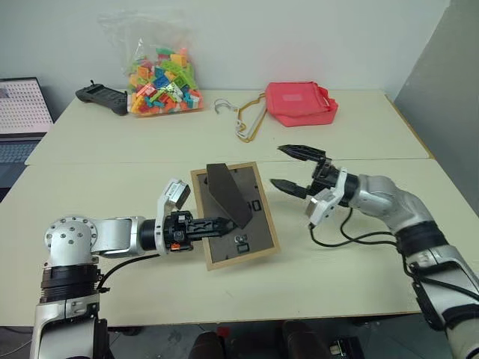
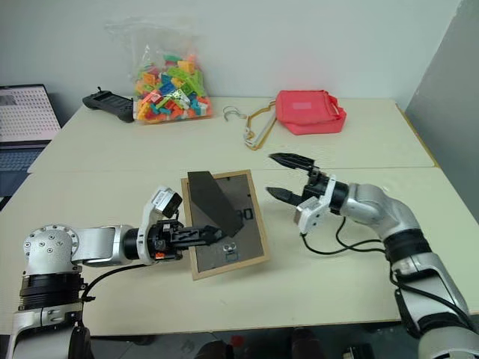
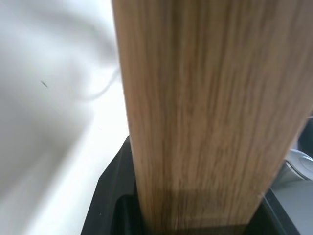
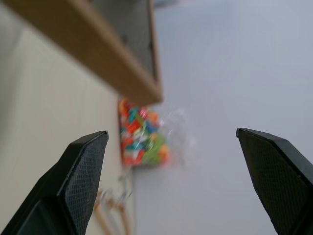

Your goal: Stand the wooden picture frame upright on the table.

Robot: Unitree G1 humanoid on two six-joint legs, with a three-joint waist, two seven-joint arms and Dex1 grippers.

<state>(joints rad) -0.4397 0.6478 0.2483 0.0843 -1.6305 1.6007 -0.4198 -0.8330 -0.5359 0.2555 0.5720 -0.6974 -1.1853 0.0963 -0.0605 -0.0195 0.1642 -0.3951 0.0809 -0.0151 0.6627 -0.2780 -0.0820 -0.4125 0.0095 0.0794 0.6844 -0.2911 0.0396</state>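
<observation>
No legible writing, left gripper [image 1: 217, 224] clamped on light-wood picture frame [image 1: 258, 217] edge, brown stand out, right gripper [image 1: 288, 169] apart just beside, cream table [image 1: 150, 149], clear bag of coloured bricks [image 1: 161, 78] beyond.

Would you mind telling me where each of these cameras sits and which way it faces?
Left and right eye views: on the head, looking forward and down at the table; both arms show.
Left wrist view: on the left wrist, along the left gripper, which is shut on the wooden picture frame.
Right wrist view: on the right wrist, between the open right gripper's fingers toward the frame's corner and the bag of bricks.
All views share the frame.
</observation>
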